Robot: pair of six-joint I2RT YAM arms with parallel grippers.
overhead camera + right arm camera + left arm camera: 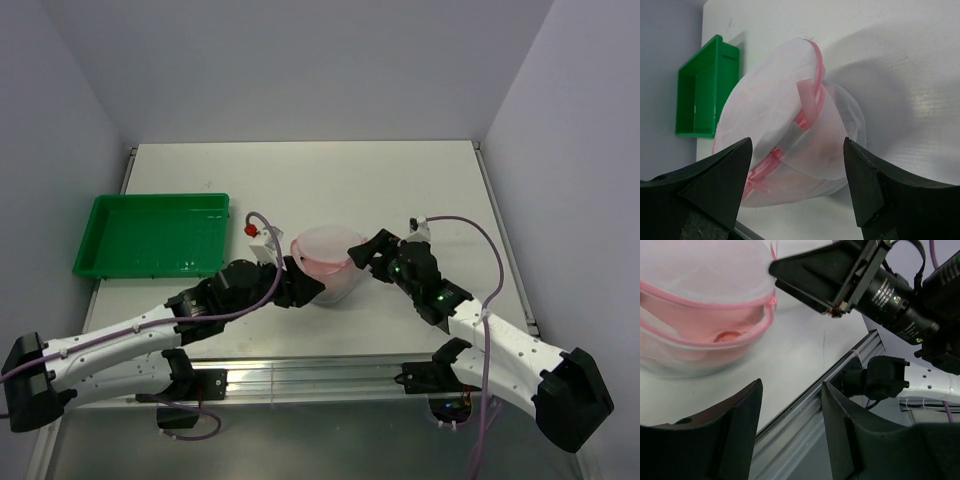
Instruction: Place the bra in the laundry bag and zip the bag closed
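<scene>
The top camera looks down from above and behind my bases, taking in the whole worktop [400, 190]. Each wrist camera peers low and close between its own fingers [725, 435], from opposite sides. All three views share the laundry bag [328, 262].

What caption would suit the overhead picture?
Left gripper and right gripper, both open, flank the laundry bag; green tray nearby.

Bra [705, 322], only a pink blur behind the mesh of the laundry bag [690, 262]
</scene>
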